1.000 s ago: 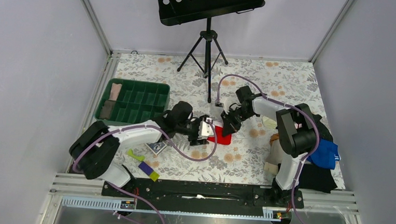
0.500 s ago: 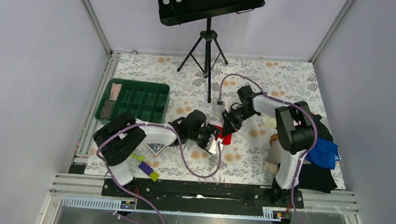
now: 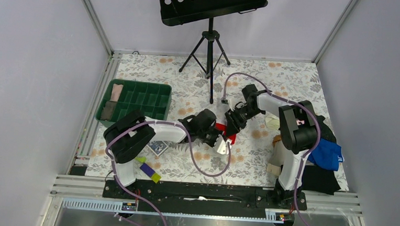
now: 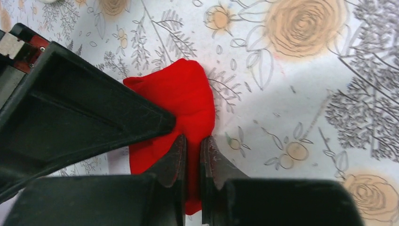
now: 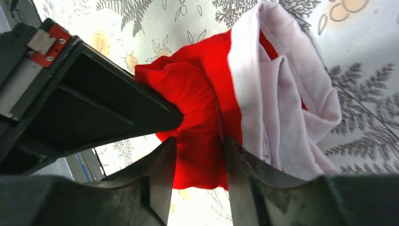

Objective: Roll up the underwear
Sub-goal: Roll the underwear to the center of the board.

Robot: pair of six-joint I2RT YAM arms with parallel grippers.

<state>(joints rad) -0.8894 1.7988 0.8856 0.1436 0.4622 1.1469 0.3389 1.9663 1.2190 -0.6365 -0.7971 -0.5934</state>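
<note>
The red underwear [image 3: 221, 127] lies bunched on the flowered table between my two grippers. In the left wrist view the red cloth [image 4: 190, 96] runs down into the narrow slit between my left gripper's [image 4: 193, 149] jaws, which are shut on it. In the right wrist view the underwear [image 5: 197, 101] shows its white-pink waistband [image 5: 277, 94] folded on the right. My right gripper [image 5: 196, 155] stands open, with red cloth lying in the gap between its jaws. From above, the left gripper [image 3: 222, 143] and the right gripper [image 3: 232, 126] almost touch over the cloth, hiding most of it.
A green compartment tray [image 3: 107, 101] sits at the left. A music stand's tripod [image 3: 210, 56] stands behind the grippers. Blue [image 3: 327, 155] and black clothes [image 3: 319, 179] are piled at the right edge. A card [image 3: 157, 148] and purple-yellow pieces [image 3: 147, 168] lie near the left arm's base.
My left gripper swung right along the near side of the underwear and closed on the red cloth. The right gripper's jaws, shut before, have opened; that arm barely moved.
</note>
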